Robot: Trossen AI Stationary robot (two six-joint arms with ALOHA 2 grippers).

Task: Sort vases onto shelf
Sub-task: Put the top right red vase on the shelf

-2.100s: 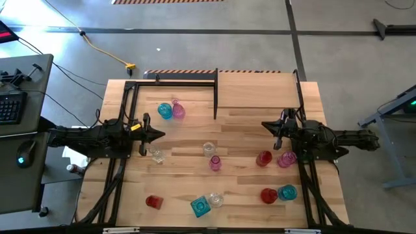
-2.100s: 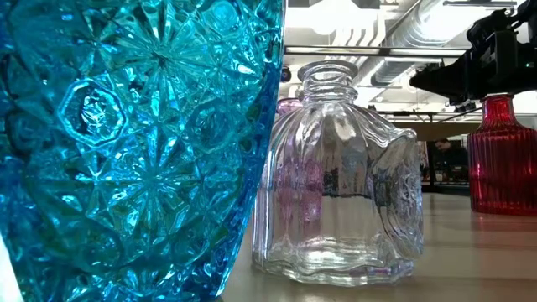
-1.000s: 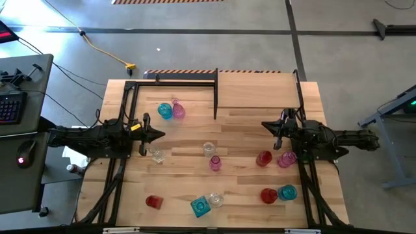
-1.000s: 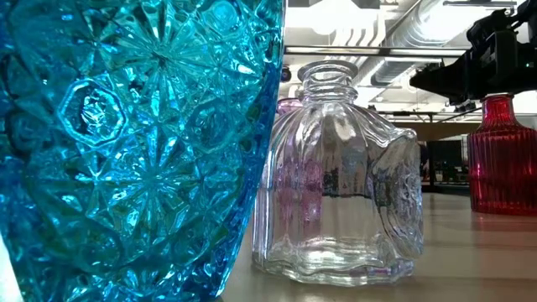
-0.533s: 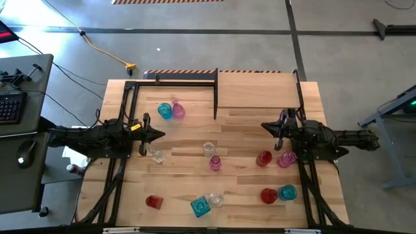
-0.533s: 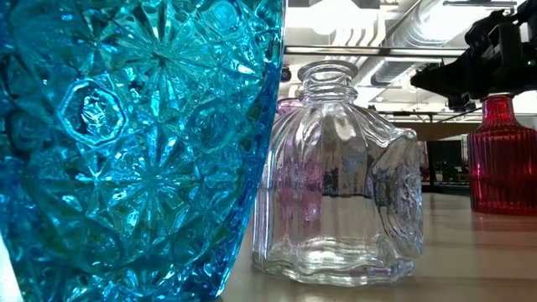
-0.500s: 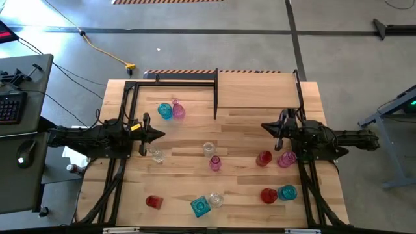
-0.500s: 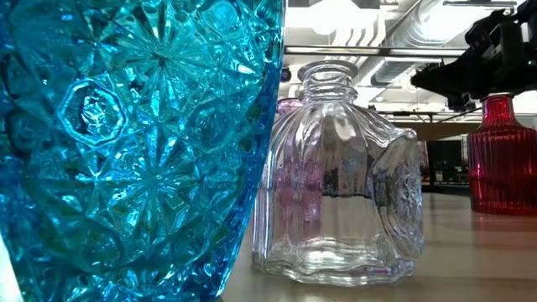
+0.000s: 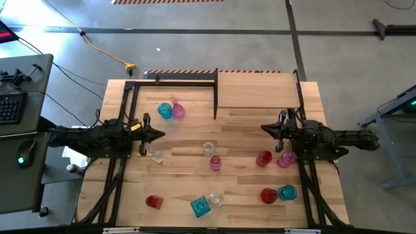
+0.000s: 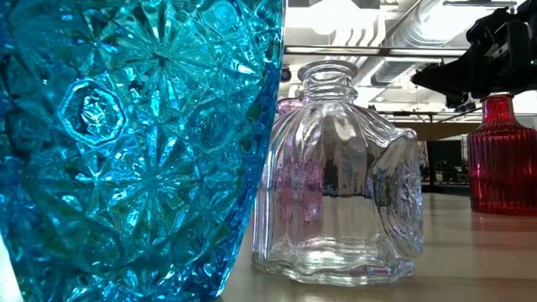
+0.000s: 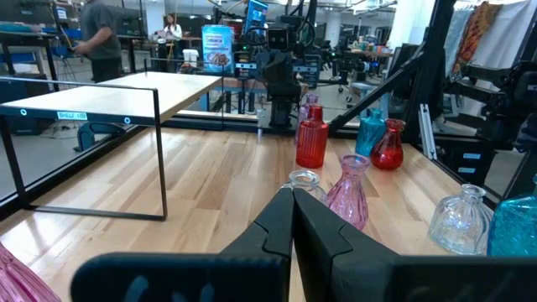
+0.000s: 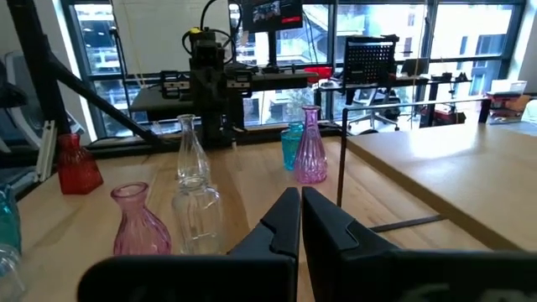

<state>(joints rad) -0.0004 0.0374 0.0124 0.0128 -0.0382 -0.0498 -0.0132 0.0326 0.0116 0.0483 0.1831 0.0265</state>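
Several small glass vases stand upright on their bases about the wooden table: a teal one [image 9: 164, 111] and a pink one [image 9: 177, 110] at the far left, a clear one [image 9: 208, 149] and a pink one [image 9: 215, 162] in the middle, and red [image 9: 263, 158], pink [image 9: 286, 158] and teal [image 9: 286, 192] ones on the right. The shelf [image 9: 257, 90] stands at the far right with nothing on it. My left gripper [image 9: 162, 135] hovers shut at the left, pointing level toward the middle. My right gripper [image 9: 263, 126] hovers shut at the right, facing it.
A teal cut-glass vase [image 10: 134, 143] and a clear ribbed vase [image 10: 340, 176] stand at the near edge, close to the low camera. A red vase [image 9: 153, 201] stands near left. A black frame [image 9: 172, 81] borders the far left. Bare wood lies between the two grippers.
My right gripper has turned slightly at its wrist while staying in place. The vases have kept still.
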